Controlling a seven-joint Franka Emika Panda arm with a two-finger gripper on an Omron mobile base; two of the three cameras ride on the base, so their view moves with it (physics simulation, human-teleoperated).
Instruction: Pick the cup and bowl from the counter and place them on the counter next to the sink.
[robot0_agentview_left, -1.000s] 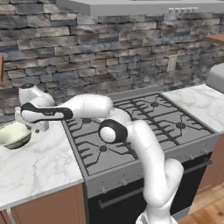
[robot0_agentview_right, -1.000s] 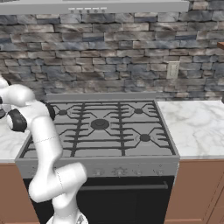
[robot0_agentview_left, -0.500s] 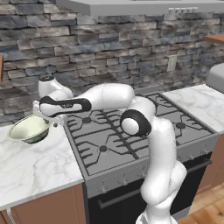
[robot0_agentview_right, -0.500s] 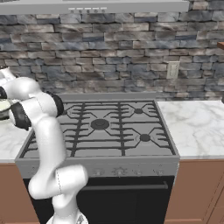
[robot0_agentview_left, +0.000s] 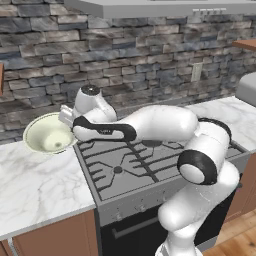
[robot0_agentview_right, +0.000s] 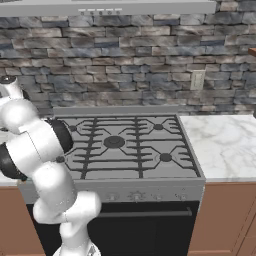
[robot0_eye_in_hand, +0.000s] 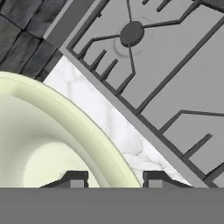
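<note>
Between the gripper (robot0_eye_in_hand: 113, 180) fingertips sits the bowl (robot0_eye_in_hand: 52, 144) rim, lifted off the counter (robot0_eye_in_hand: 111, 124).

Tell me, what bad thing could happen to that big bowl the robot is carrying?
The gripper pinches only the thin rim of the bowl, one fingertip inside and one outside, so the wide bowl hangs off to one side and might slip or tip out.

The bowl is up in the air beside the stove, right by the edge of the counter. If it swings low, it could bump the stove grates or drop onto the counter.
</note>
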